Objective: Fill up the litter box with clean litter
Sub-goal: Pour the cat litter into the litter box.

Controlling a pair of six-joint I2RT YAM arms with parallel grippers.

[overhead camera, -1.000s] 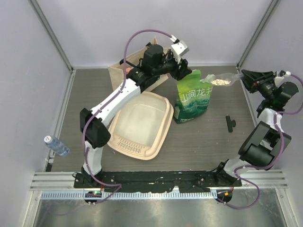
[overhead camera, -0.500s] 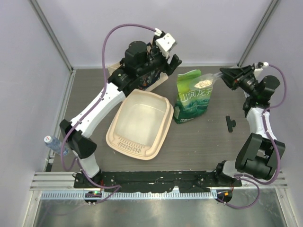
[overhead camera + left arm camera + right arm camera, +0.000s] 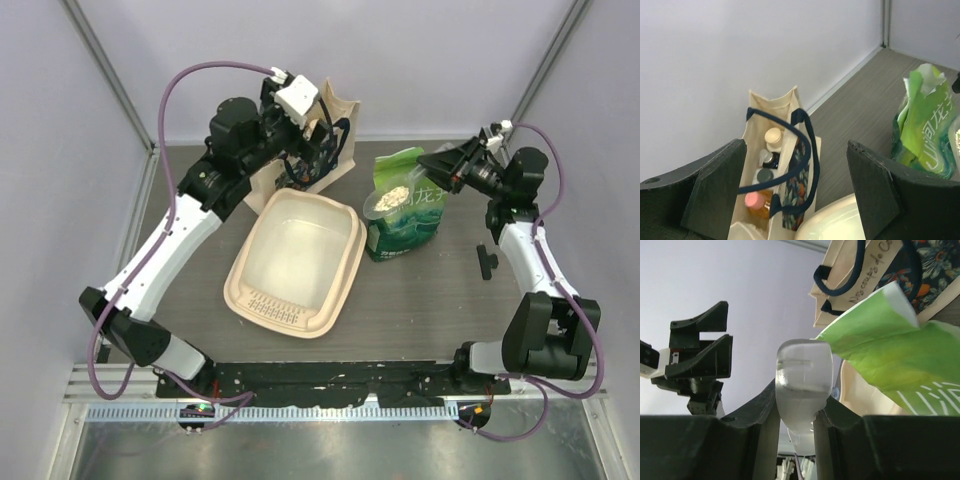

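On the bench [image 3: 430,300] you have one cream tray [image 3: 300,255], one green bag [image 3: 408,220], one canvas tote [image 3: 338,120], one clear scoop [image 3: 412,185] carrying one heap of granules [image 3: 388,199], and one small black piece [image 3: 486,262]. In the tote you can count four capped containers [image 3: 765,167] under two dark handles [image 3: 807,150]. Two arms, so two end effectors: the left end effector [image 3: 796,145] and the right end effector [image 3: 797,407].

Tote bag [image 3: 342,110] and green bag [image 3: 410,215] crowd the litter box [image 3: 275,303].

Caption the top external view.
Right gripper holds a scoop of clean litter over the green bag, beside the litter box.
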